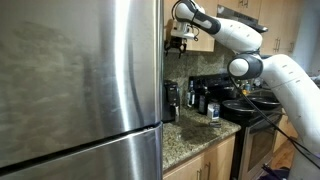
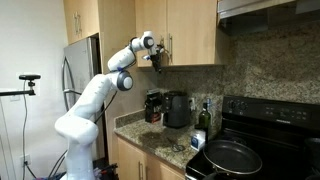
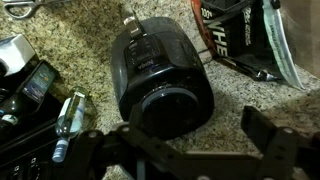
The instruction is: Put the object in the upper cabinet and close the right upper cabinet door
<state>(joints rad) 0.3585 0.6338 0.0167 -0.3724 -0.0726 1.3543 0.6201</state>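
Kitchen scene, three views. In both exterior views we see the white Panda arm [image 2: 95,95] raised, with its gripper [image 2: 155,58] just in front of the upper cabinet [image 2: 148,20], close to the slim bar handles. The right upper cabinet door [image 2: 195,30] appears shut, flush with its twin. In the wrist view we look straight down between the gripper's fingers [image 3: 268,140]; the jaws stand wide apart and hold nothing. Below them a black countertop appliance [image 3: 160,75] sits on the speckled granite counter [image 3: 80,50]. We also note the stainless refrigerator [image 1: 80,80] and a dark pan [image 2: 232,157] on the black stove [image 2: 270,115].
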